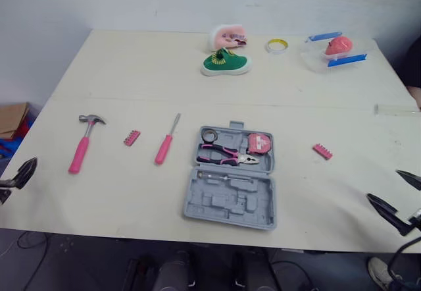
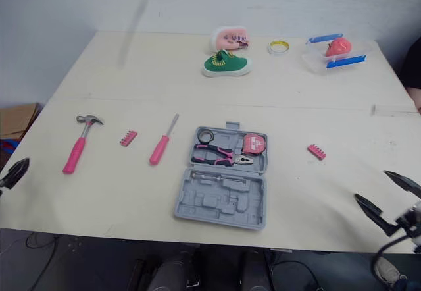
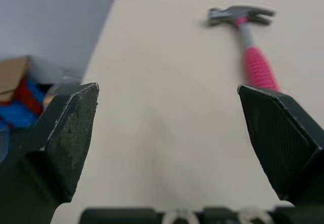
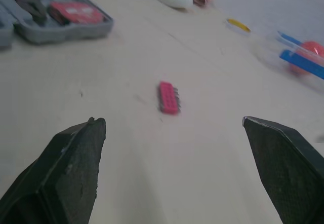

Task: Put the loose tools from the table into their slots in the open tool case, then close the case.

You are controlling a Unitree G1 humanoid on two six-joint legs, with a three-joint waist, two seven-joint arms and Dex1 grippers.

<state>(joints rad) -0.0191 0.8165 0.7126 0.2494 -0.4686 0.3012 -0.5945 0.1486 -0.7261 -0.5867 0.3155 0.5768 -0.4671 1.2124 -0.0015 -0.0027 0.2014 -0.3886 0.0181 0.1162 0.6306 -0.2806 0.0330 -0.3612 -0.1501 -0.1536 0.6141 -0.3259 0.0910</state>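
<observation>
My left gripper (image 3: 167,92) and right gripper (image 4: 172,121) gape, empty. The hammer (image 1: 82,145) seems head-heavy; I'd hold its grip near the head.

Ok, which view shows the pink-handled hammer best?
The left eye view: the hammer lies whole, head to handle end, left of the open tool case. The right eye view shows the same. The left wrist view brings its claw head closer, but a finger of the left end effector covers the handle's end.

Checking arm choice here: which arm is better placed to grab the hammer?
Left. The open left gripper faces the hammer on that side; the right gripper is beyond the tool case, near a bit holder.
</observation>
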